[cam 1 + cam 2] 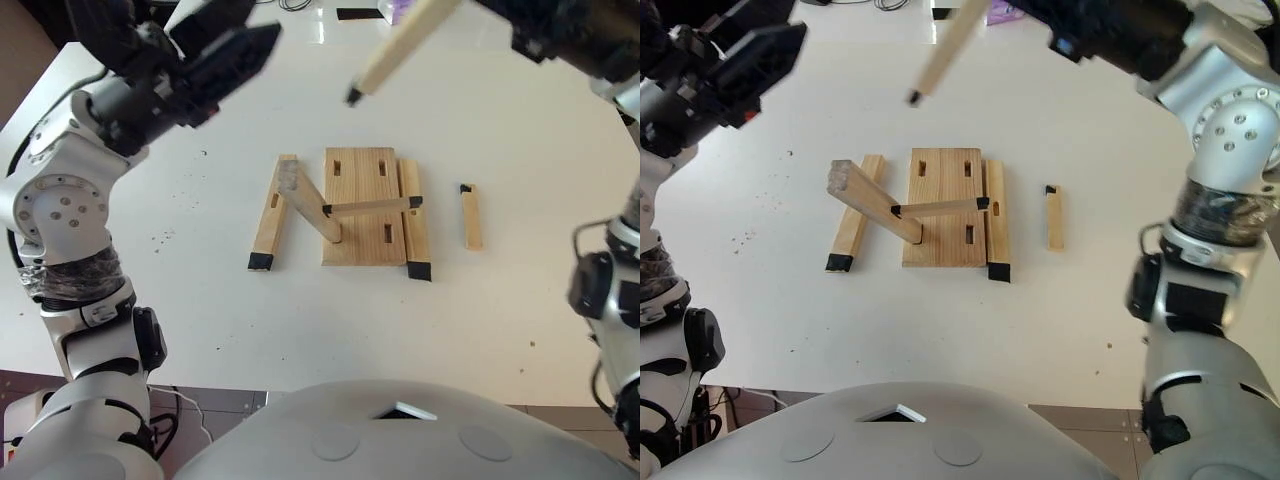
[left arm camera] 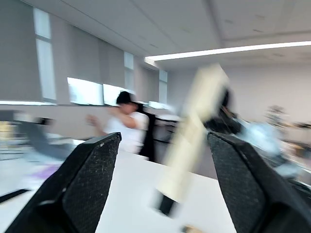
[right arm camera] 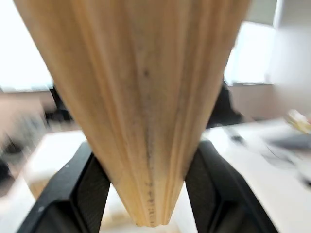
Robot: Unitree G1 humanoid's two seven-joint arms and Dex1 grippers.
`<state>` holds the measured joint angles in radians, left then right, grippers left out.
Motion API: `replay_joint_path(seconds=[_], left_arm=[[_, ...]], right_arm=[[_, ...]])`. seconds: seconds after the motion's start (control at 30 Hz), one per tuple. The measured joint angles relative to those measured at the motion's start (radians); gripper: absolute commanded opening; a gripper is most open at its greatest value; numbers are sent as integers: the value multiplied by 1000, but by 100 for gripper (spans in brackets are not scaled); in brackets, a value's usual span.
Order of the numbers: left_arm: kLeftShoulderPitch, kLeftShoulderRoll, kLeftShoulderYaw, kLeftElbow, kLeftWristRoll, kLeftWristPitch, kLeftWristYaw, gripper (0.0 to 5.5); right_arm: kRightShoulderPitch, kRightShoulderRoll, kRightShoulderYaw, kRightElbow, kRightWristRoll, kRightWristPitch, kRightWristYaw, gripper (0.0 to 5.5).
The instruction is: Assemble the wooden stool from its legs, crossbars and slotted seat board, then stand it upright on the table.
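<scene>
The slotted seat board (image 1: 352,232) lies flat mid-table. One leg (image 1: 306,201) leans up from it, and a thin crossbar (image 1: 372,207) runs from that leg across the board. Another leg (image 1: 271,218) lies left of the board, and one more leg (image 1: 414,222) rests along its right edge. A short crossbar (image 1: 471,218) lies apart to the right. High above the far side, my right gripper (image 3: 148,194) is shut on a further leg (image 1: 398,48), its black-tipped end pointing down. My left gripper (image 1: 235,45) is open in the air at upper left, facing that leg (image 2: 189,145).
The white table (image 1: 200,290) has bare room in front of the parts and to both sides. Small dark items (image 1: 358,13) lie at its far edge. Cables hang below the near left corner.
</scene>
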<state>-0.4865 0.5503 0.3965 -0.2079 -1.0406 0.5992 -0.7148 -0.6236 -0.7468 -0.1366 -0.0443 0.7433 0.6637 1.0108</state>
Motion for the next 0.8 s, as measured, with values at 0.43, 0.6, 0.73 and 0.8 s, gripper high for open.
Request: replay_joint_path(seconds=[0.43, 0.6, 0.73, 0.8], left_arm=[[76, -493, -34, -8, 112, -158, 678, 331], [67, -452, 0, 12, 113, -158, 687, 331], [59, -422, 14, 40, 115, -159, 680, 331], [59, -417, 12, 57, 117, -157, 670, 331]], right_arm=[[347, 2, 102, -173, -174, -263, 150, 206], [403, 26, 76, -234, -131, -261, 130, 206], [432, 60, 70, -243, -120, -284, 121, 206], [461, 85, 76, -242, -122, -297, 112, 206]])
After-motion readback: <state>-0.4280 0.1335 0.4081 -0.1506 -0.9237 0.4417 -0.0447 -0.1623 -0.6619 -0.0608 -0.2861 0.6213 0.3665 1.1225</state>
